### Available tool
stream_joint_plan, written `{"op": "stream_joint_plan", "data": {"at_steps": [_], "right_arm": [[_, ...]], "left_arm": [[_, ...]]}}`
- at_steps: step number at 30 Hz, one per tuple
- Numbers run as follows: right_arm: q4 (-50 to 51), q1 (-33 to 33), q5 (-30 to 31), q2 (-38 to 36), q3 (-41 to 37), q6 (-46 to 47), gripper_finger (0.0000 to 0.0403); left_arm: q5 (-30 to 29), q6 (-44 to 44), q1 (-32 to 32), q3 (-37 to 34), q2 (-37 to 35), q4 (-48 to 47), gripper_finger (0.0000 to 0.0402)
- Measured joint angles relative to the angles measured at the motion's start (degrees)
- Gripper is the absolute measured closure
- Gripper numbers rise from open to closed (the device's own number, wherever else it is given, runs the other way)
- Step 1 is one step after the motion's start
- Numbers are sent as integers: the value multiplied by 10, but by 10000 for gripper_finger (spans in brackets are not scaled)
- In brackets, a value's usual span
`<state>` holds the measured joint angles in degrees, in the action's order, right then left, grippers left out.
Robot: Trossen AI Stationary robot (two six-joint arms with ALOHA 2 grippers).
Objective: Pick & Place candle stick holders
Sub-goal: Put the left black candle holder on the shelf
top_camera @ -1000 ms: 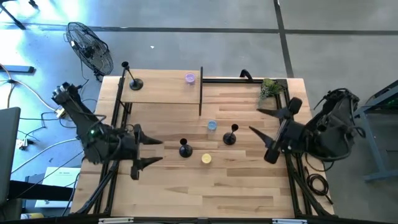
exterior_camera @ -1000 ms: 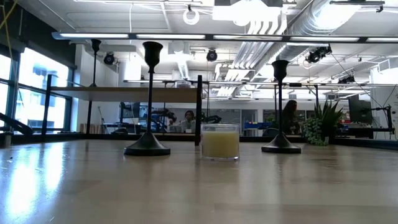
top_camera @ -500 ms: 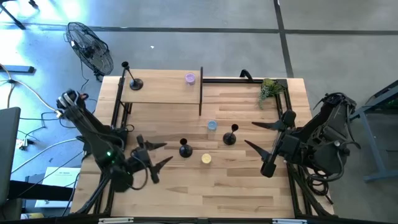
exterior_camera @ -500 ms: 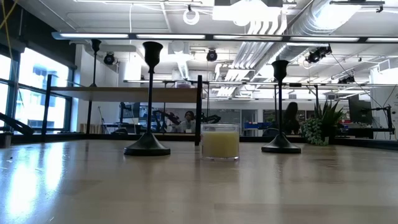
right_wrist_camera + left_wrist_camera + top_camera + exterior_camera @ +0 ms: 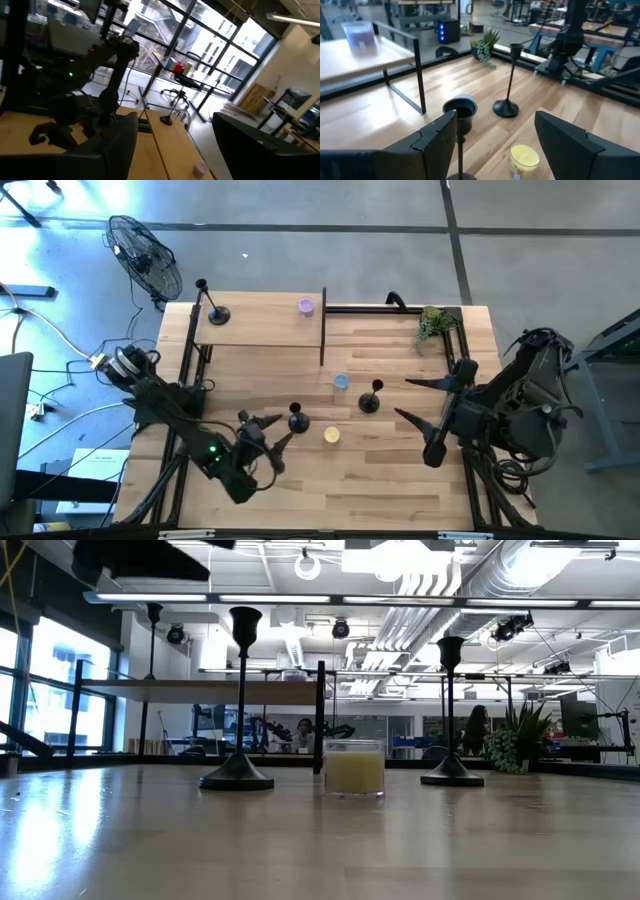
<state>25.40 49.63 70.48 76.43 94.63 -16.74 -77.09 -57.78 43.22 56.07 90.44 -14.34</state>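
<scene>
the left gripper [image 5: 268, 432] has swung in toward the nearest black round-based candle stick holder [image 5: 297, 420], jaws apart, empty, just beside it. the right gripper [image 5: 420, 398] waits apart near the second holder [image 5: 371, 400]. the third holder [image 5: 214, 310] stands on the raised wooden shelf [image 5: 262, 320]. grasp is judged imminent.

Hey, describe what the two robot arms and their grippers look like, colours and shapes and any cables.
Both arms are dark, nearly black, and jointed. The left gripper and the right gripper each end in two long, flat, tapering fingers. The left arm shows a small green light, and black cables bunch behind the right arm.
</scene>
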Motion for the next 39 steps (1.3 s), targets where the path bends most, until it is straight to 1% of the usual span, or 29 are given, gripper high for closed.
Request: {"op": "stream_joint_plan", "data": {"at_steps": [4, 8, 11, 13, 16, 20, 23, 26, 30, 35, 37, 39], "right_arm": [[0, 0, -22, -11, 0, -4, 151], [0, 0, -53, -28, 0, -5, 151], [0, 0, -61, -37, 0, -13, 151], [0, 0, -66, -41, 0, -16, 151], [0, 0, -80, -45, 0, -18, 151], [0, 0, -83, -46, 0, -31, 151], [1, 0, -84, -46, 0, -39, 151], [0, 0, -84, -46, 0, -39, 151], [1, 0, -84, -46, 0, -39, 151], [1, 0, -83, -46, 0, -48, 151], [2, 0, -84, -46, 0, -48, 151], [2, 0, -83, -46, 0, -48, 151]], "left_arm": [[23, -62, -17, 0, 22, -24, 140], [63, -133, -33, 0, 41, -69, 140], [73, -181, -37, 0, 56, -91, 140], [68, -200, -40, 0, 65, -98, 140], [63, -202, -44, 0, 71, -104, 140], [66, -190, -66, 0, 77, -103, 140], [82, -186, -85, 1, 81, -97, 140], [118, -186, -101, -1, 92, -100, 140], [136, -185, -116, 0, 97, -97, 140], [140, -171, -123, 0, 97, -97, 140], [141, -171, -124, 0, 97, -97, 147], [153, -171, -125, 0, 97, -96, 163]]}}
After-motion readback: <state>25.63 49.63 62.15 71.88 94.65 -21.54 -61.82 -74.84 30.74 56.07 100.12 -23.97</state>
